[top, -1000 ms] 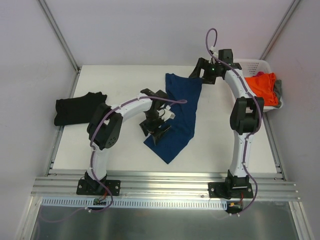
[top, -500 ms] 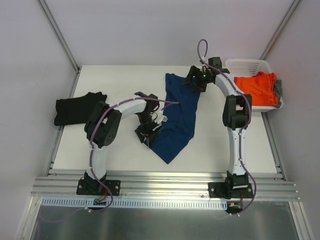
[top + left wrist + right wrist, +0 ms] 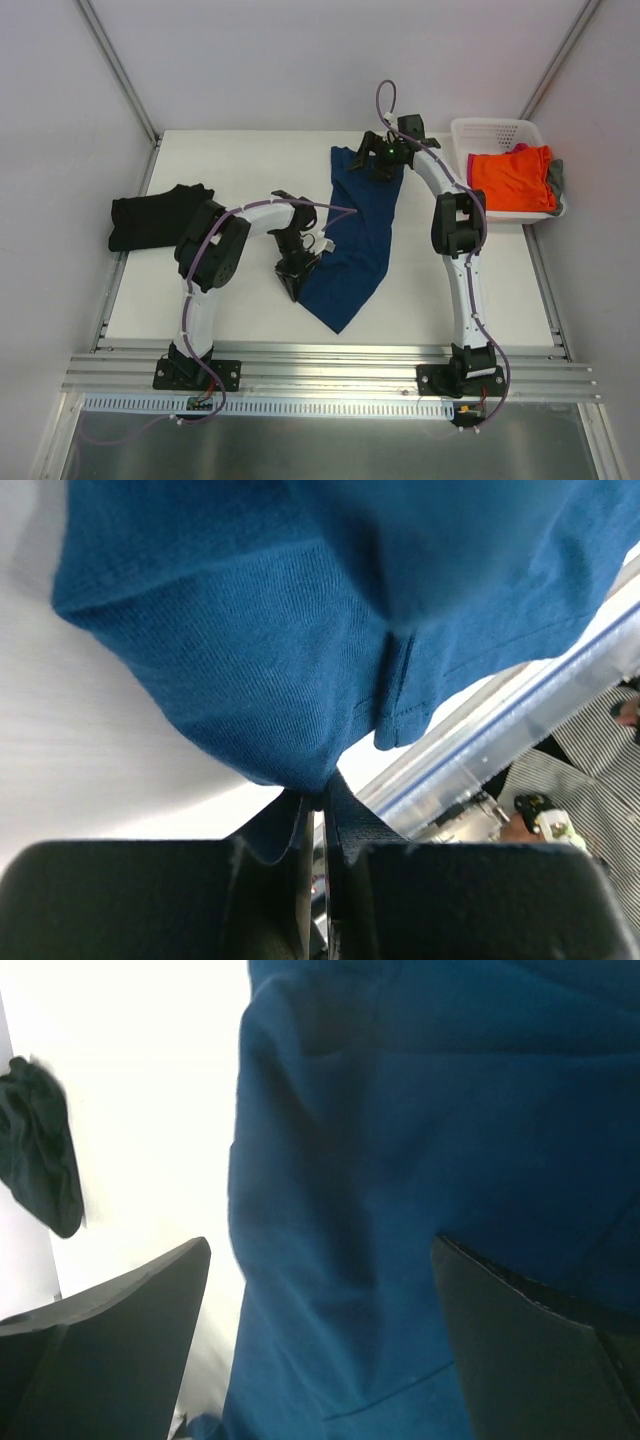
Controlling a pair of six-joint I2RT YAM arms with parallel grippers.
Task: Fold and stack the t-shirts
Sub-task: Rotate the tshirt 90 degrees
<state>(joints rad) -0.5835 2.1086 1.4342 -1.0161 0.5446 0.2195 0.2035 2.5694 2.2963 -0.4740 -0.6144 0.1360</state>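
White counter (image 3: pixel 240 160), pale walls (image 3: pixel 300 60), aluminium rail (image 3: pixel 330 360) along near edge. Navy blue cloth t-shirt (image 3: pixel 362 235) spread mid-counter; left gripper (image 3: pixel 319 802) pinching its edge, right gripper (image 3: pixel 320 1245) spread wide over far end.

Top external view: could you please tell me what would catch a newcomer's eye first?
A navy blue t-shirt sprawls across the middle, with the left fingers pinched on its near-left edge and the right fingers spread open over its far end. A bright orange shirt lies in the white basket at far right.

Wht table (image 3: pixel 250 165), grey walls (image 3: pixel 300 60)
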